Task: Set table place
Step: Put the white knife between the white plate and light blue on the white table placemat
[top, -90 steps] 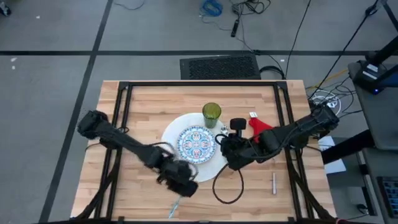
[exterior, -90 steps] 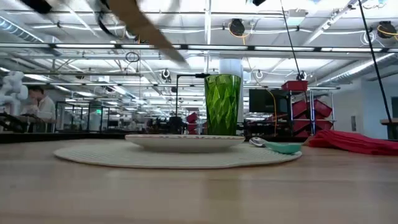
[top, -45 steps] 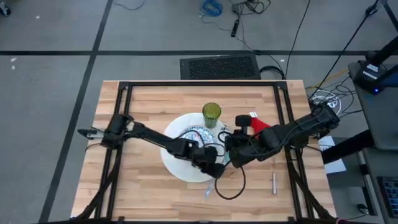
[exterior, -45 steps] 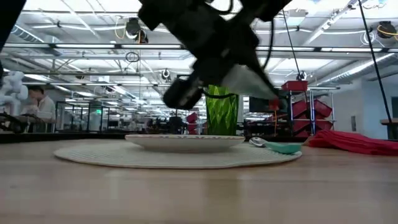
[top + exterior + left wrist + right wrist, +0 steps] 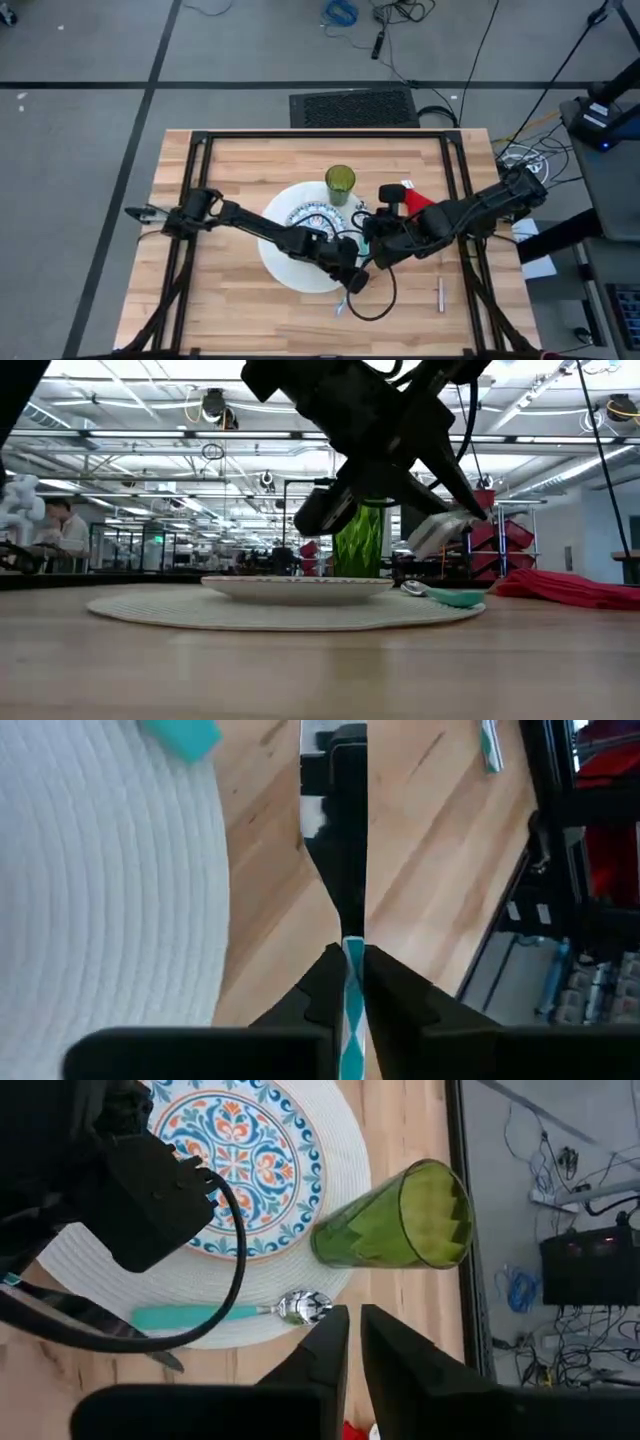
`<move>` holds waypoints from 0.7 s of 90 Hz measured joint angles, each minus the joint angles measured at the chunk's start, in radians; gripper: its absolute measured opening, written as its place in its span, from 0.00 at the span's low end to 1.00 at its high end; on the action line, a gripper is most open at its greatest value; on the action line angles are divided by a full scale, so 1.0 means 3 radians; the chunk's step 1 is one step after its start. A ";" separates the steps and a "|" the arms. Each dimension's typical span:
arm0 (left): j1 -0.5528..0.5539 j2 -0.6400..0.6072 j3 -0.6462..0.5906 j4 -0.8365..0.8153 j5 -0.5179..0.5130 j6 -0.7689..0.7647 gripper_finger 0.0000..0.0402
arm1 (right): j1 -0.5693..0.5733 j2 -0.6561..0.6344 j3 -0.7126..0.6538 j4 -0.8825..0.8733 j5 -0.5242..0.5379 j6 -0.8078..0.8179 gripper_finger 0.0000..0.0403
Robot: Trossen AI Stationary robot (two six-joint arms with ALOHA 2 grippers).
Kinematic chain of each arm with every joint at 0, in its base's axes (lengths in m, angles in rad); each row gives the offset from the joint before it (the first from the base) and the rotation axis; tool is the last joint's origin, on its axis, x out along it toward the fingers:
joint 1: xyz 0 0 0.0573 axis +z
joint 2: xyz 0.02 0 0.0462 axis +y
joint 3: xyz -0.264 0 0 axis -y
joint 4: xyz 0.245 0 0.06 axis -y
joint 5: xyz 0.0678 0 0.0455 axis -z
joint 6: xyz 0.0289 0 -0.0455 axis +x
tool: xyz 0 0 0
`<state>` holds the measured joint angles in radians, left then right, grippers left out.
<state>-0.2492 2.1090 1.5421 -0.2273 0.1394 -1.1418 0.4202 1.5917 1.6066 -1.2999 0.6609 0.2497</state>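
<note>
While left end effector [image 5: 349, 982] clamps teal-white knife [image 5: 335, 850] over counter [image 5: 250, 160] beside white placemat [image 5: 100, 890], right end effector [image 5: 354, 1342] hovers nearby, fingers slightly apart.

You have a light wooden table [image 5: 240, 160] with a black frame rail, carrying a large white round placemat with a patterned plate [image 5: 275, 240] in the middle, a green tumbler [image 5: 340, 183] at its far edge, a red napkin [image 5: 418, 200] to the right and a small silver piece [image 5: 440, 295] near the right front.
</note>
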 joint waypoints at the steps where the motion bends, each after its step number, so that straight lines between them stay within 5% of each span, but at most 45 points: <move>1: -0.0002 0.0000 0.0000 0.0000 0.0000 0.0001 0.13 | 0.0000 0.0000 0.0000 0.0000 0.0000 0.0000 0.04; 21: 0.0017 0.0000 -0.0001 0.0004 -0.0063 0.0021 0.30 | 0.0000 -0.0001 0.0000 0.0002 0.0006 0.0000 0.04; 47: 0.0064 -0.0097 -0.0009 -0.0035 0.0198 0.0093 0.32 | 0.0003 -0.0001 0.0000 -0.0055 -0.0001 0.0107 0.04; 63: 0.0031 -0.0458 -0.0005 -0.0804 0.0221 0.0301 0.32 | 0.0003 -0.0001 0.0000 -0.0135 -0.0016 0.0269 0.04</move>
<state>-0.2400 1.9717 1.5406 -0.4686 0.2058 -1.0515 0.4210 1.5913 1.6066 -1.3403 0.6560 0.3305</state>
